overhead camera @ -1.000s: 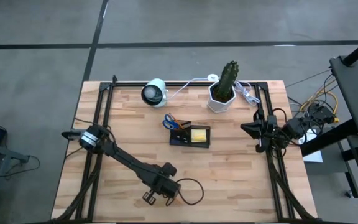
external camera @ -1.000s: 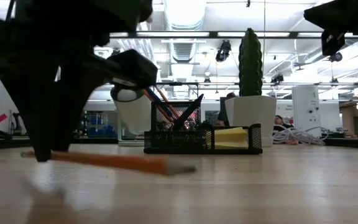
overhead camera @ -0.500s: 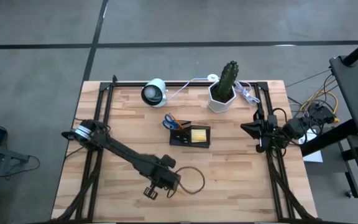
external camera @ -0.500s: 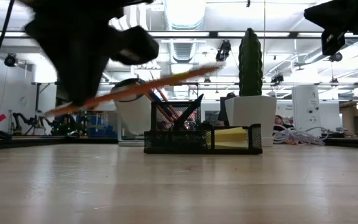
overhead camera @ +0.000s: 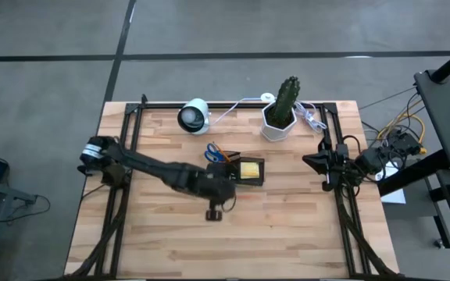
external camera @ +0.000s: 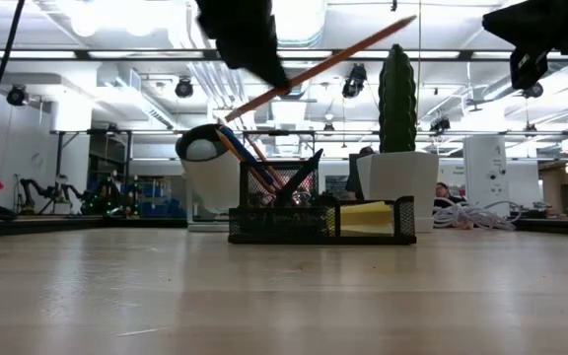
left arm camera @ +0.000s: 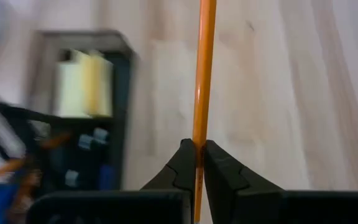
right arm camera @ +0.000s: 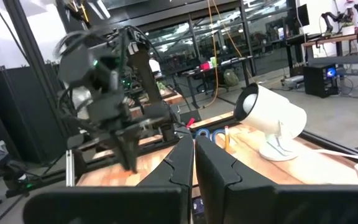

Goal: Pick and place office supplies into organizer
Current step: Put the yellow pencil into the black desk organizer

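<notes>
Two arms are seen over a wooden table (overhead camera: 287, 226), the largest item in view. At its far edge a white hexagonal pot with a green cactus (overhead camera: 281, 109) and a white round lamp (overhead camera: 194, 115) are set, with white cables (overhead camera: 311, 117) lying beside the pot. Near the table's middle the black mesh organizer (overhead camera: 239, 170) is found; a yellow sticky-note pad (overhead camera: 249, 168) is seen in its right compartment, and blue-handled scissors (overhead camera: 214, 151) with some pencils are stood leaning in its left part. The left arm is stretched from the table's left edge toward the organizer, and the left gripper (left arm camera: 198, 163) is held raised above the table, just in front of the organizer's left end. Its jaws are clamped tight on an orange pencil (left arm camera: 203, 74), which is gripped near one end and extends forward past the fingertips. In the low view the pencil (external camera: 323, 66) is seen tilted, its free end higher and pointing toward the cactus, well clear of the tabletop. The right arm is parked at the table's right edge, and the right gripper (right arm camera: 194, 149) is noted with its fingers pressed together on nothing, pointed across the table toward the lamp.
</notes>
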### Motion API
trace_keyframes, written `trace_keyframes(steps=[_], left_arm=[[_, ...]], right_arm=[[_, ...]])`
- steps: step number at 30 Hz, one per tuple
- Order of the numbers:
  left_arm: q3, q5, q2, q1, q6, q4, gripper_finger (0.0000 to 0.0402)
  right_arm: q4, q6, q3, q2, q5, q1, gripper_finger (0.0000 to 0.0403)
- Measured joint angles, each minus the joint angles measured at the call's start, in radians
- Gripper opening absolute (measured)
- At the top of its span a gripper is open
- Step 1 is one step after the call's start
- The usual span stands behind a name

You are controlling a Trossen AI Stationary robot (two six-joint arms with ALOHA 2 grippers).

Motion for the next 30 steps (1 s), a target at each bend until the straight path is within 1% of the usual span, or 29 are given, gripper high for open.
trace_keyframes(steps=[3,6,13,15,18,21,26,30], left_arm=[[-0.01,-0.043,-0.021,0.042,-0.017,0.099,0.0],[-0.011,-0.077,-0.029,0.079,-0.016,0.155,0.0],[-0.023,-0.19,-0.032,0.147,0.013,0.216,0.0],[-0.044,-0.217,-0.032,0.164,0.014,0.269,0.0],[-0.093,-0.223,-0.033,0.184,0.011,0.353,0.0],[-0.143,-0.253,-0.034,0.194,0.011,0.445,0.0],[-0.209,-0.328,-0.038,0.201,0.01,0.498,0.0],[-0.268,-0.36,-0.051,0.21,0.01,0.611,0.0]], right_arm=[[0.0,0.003,0.0,0.0,0.0,0.0,0.0008],[0.001,0.005,0.0,0.0,0.0,0.0,0.0008],[0.0,0.006,0.0,0.0,-0.001,0.0,0.0008],[0.0,0.006,0.0,0.0,-0.001,0.0,0.0008],[0.0,0.005,0.0,0.0,-0.001,0.0,0.0008],[0.0,0.004,0.0,0.0,-0.001,0.0,0.0008],[0.0,0.006,0.0,0.0,0.0,0.0,0.0008],[0.0,0.007,0.0,0.0,0.0,0.0,0.0008]])
